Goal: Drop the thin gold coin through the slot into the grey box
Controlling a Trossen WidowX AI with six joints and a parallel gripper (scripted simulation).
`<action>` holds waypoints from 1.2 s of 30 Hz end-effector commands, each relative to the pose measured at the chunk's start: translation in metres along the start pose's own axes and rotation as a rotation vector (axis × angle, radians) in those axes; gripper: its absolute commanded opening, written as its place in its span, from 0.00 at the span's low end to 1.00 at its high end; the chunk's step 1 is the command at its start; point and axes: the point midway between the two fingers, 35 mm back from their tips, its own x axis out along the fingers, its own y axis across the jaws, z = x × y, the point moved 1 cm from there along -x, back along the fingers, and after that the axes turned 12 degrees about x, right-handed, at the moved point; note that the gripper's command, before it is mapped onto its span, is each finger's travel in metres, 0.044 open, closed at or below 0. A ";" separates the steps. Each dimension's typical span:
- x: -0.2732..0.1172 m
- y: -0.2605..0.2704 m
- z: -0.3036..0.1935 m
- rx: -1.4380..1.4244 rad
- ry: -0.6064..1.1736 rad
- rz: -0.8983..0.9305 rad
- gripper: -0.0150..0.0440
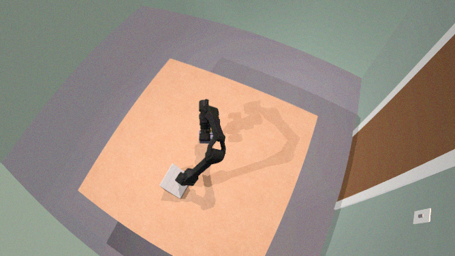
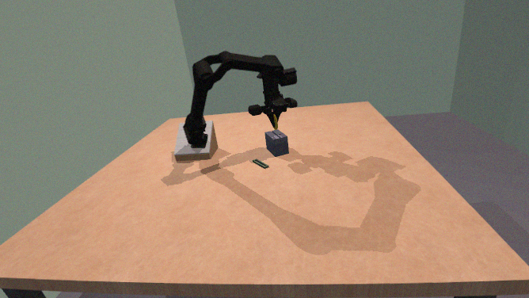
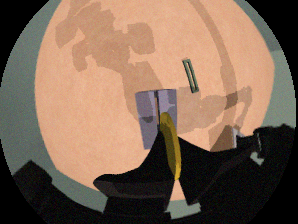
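Observation:
The gold coin is on edge, held between the fingertips of my gripper, which is shut on it. The coin's lower edge is just above the lid of the grey box; whether it touches the lid cannot be told. In the wrist view the box's dark slot runs up from near the coin's far end, and the coin looks slightly turned to it. The dark-green holder lies empty on the table. In the top view the arm hides the coin and most of the box.
The arm's white base block stands on the table, to the left of the box in the exterior view. The holder lies low in front of the box there. Arm shadows cross the table top.

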 end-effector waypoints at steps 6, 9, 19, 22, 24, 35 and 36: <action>0.001 0.000 0.000 -0.002 0.000 0.000 0.25; 0.004 0.000 0.000 -0.003 0.000 0.001 0.25; 0.010 0.000 -0.001 -0.009 0.000 0.001 0.25; 0.012 0.000 0.000 -0.008 0.000 0.001 0.25; 0.013 0.000 0.000 -0.008 0.000 0.001 0.25; 0.017 0.000 -0.001 -0.002 0.004 -0.003 0.30; 0.017 0.000 -0.001 -0.002 0.004 -0.003 0.34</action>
